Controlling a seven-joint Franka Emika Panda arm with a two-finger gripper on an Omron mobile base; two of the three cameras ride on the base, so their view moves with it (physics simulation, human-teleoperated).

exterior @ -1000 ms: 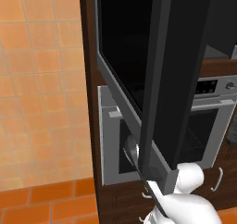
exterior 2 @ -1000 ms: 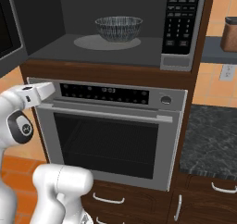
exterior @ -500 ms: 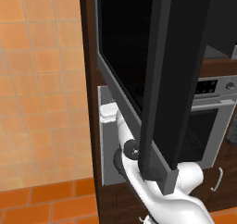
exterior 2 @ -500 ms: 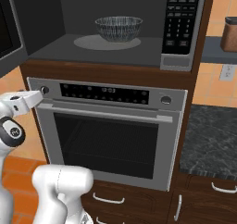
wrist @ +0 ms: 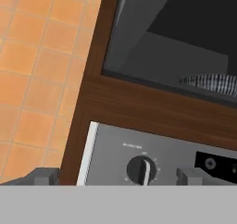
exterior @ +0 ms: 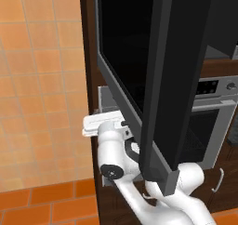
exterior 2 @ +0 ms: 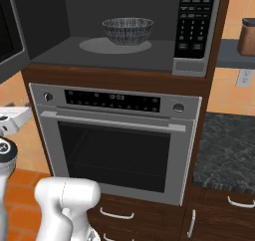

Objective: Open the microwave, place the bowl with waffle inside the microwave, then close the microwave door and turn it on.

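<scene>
The microwave (exterior 2: 124, 51) stands open. Its cavity holds a grey mesh-patterned bowl (exterior 2: 127, 30) on the turntable, and the waffle is hidden from view. The microwave door (exterior: 135, 70), black glass in a grey frame, is swung out to the left. My gripper (wrist: 118, 176) is open with nothing between its fingertips (wrist: 46, 176). It sits low and left of the cavity, facing the wood band and the silver oven's left knob (wrist: 141, 169). The bowl's rim (wrist: 213, 83) shows at the right edge of the hand view. My white hand (exterior: 100, 122) hangs below the door's lower edge.
The silver oven (exterior 2: 117, 145) with its handle and dark window sits under the microwave. The microwave keypad (exterior 2: 195, 21) is right of the cavity. A dark stone counter (exterior 2: 226, 155) lies to the right. An orange tiled wall (exterior: 42, 80) is to the left.
My hand has moved down and to the left, out from behind the open door's lower edge. The gripper stays open, and the bowl and door have not moved.
</scene>
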